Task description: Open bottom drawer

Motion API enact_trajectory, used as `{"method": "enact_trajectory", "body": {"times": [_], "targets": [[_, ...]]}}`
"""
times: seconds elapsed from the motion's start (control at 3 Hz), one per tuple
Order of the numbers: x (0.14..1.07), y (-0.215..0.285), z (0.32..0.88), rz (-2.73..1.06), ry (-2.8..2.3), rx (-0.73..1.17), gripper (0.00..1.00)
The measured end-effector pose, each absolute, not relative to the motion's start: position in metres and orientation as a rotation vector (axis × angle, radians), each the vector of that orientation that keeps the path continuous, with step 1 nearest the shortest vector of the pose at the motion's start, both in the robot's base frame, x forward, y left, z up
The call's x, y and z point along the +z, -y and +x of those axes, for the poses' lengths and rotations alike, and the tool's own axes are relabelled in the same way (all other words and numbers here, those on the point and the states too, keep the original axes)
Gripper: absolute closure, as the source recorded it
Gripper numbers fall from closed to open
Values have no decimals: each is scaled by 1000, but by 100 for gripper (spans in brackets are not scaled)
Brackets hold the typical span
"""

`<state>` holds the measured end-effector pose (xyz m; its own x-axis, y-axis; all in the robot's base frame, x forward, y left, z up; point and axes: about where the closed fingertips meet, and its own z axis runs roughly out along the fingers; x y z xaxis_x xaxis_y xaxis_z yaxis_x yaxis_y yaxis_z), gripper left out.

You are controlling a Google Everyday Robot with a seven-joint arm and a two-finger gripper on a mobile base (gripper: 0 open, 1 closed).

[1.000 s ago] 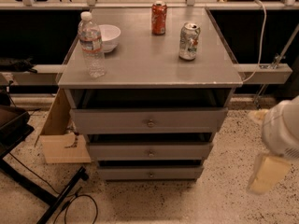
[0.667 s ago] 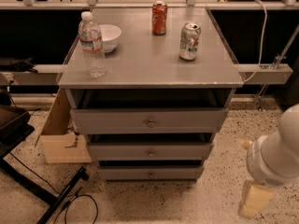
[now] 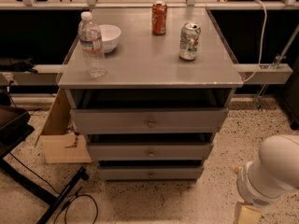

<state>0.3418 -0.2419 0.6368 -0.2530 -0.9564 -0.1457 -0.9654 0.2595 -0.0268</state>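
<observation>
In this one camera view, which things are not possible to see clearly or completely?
- The gripper, camera view, bottom right corner: mostly cut off by the lower edge, under the white rounded arm.
- Inside of the slim grey bottom drawer with a round metal knob: hidden by its own front.
- Brown cardboard box: partly hidden behind the grey cabinet.

Water bottle (image 3: pixel 91 45) beside white bowl (image 3: pixel 109 36), red can (image 3: pixel 159 17) and silver can (image 3: pixel 189 41) on grey tabletop (image 3: pixel 140 66); cardboard box (image 3: pixel 63 141) on floor.

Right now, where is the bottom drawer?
Centre-low in the camera view, the bottom drawer sits just under the middle drawer, by the floor; the gripper is off to its lower right, apart.
</observation>
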Motion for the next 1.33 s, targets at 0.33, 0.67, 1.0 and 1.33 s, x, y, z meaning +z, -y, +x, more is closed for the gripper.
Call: {"method": "enact_trajectory", "body": {"times": [0.33, 0.67, 1.0, 1.33], "targets": [[621, 233, 350, -1852, -2371, 92, 0], [562, 208, 385, -1898, -2313, 77, 0], [478, 181, 456, -1918, -2211, 48, 0], [425, 171, 494, -1924, -2159, 59, 0]]}}
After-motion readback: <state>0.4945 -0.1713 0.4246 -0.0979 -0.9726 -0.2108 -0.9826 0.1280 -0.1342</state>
